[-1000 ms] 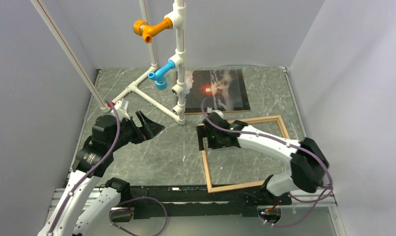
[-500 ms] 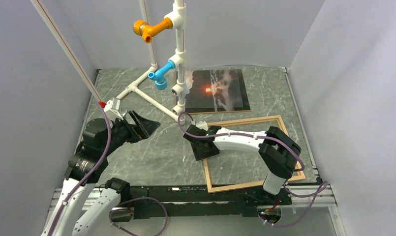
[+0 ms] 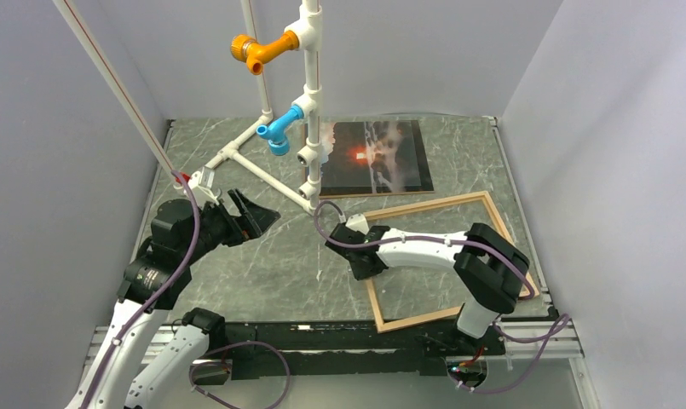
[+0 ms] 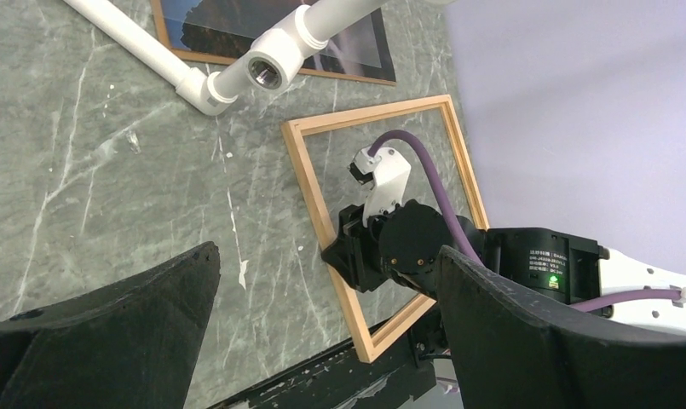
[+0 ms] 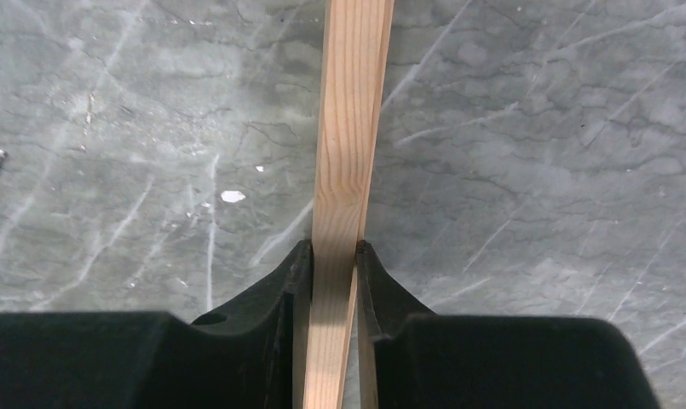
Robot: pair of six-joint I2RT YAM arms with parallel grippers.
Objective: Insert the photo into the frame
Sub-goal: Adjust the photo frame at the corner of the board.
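The photo, a dark seascape with an orange glow, lies face up at the back of the table, partly behind a white pipe; its edge shows in the left wrist view. The frame of light wood strips lies in front of it, skewed counterclockwise. My right gripper is shut on the frame's left strip, one finger on each side of the wood. My left gripper hangs open above the table's left part, with nothing between its fingers.
A white PVC pipe stand with an orange fitting and a blue fitting rises at the back centre; its foot lies beside the frame's far left corner. Grey walls close in three sides. A black rail runs along the near edge.
My right gripper has closed onto the frame's left strip. The frame has swung counterclockwise, its near end shifting right. My left arm has barely shifted.
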